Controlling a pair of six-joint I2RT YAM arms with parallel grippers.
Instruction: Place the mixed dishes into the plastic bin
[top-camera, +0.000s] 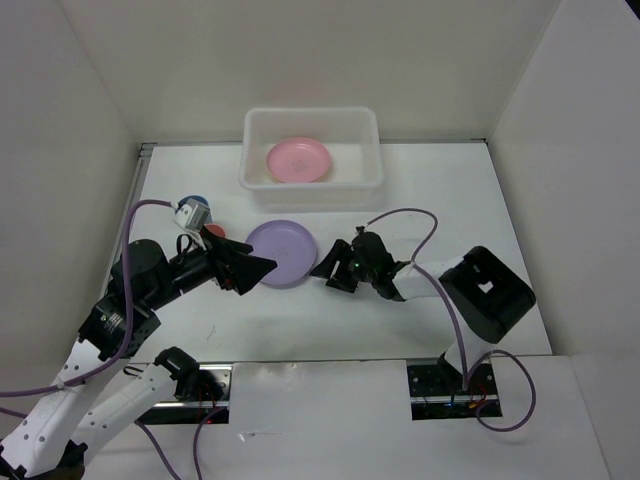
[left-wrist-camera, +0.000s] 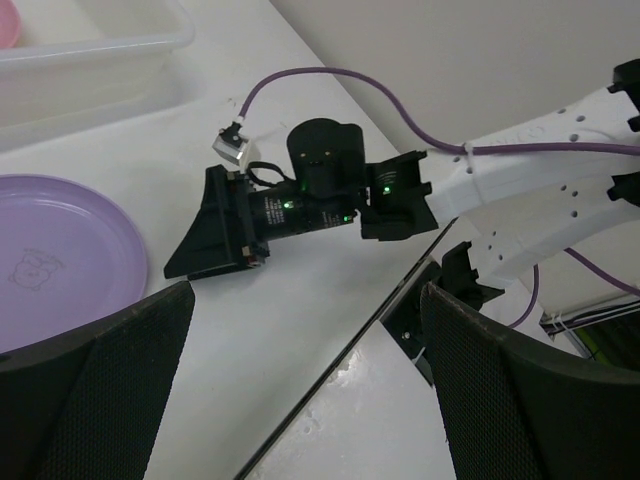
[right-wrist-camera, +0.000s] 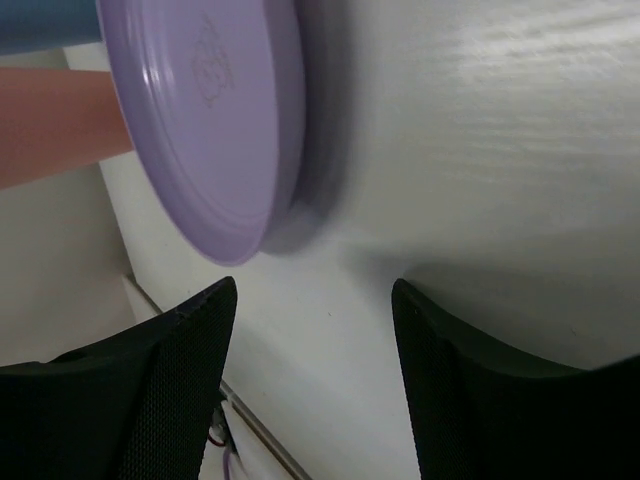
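The purple plate (right-wrist-camera: 215, 130) lies flat on the white table (right-wrist-camera: 480, 150), just ahead of the right pincer (right-wrist-camera: 312, 300), whose fingers are spread apart.

**Left arm** (top-camera: 105, 325): white lower links and black upper joints with small white markings. A purple left cable (top-camera: 140, 215) runs along it to a small grey-white wrist camera (top-camera: 190, 213).

**Left gripper** (top-camera: 255, 272): black, with two wedge-shaped fingers. The inner pads (left-wrist-camera: 100, 390) have a fine mesh texture.

**Right arm** (top-camera: 490, 292): a boxy black housing, and white links (left-wrist-camera: 540, 195) dotted with rows of small holes. Its black wrist (left-wrist-camera: 320, 165) carries green indicator lights. A purple right cable (top-camera: 405, 215) ends in a white connector (left-wrist-camera: 235, 148).

**Right gripper** (top-camera: 326, 272): black with a triangular body and the same mesh pads (right-wrist-camera: 170, 390).
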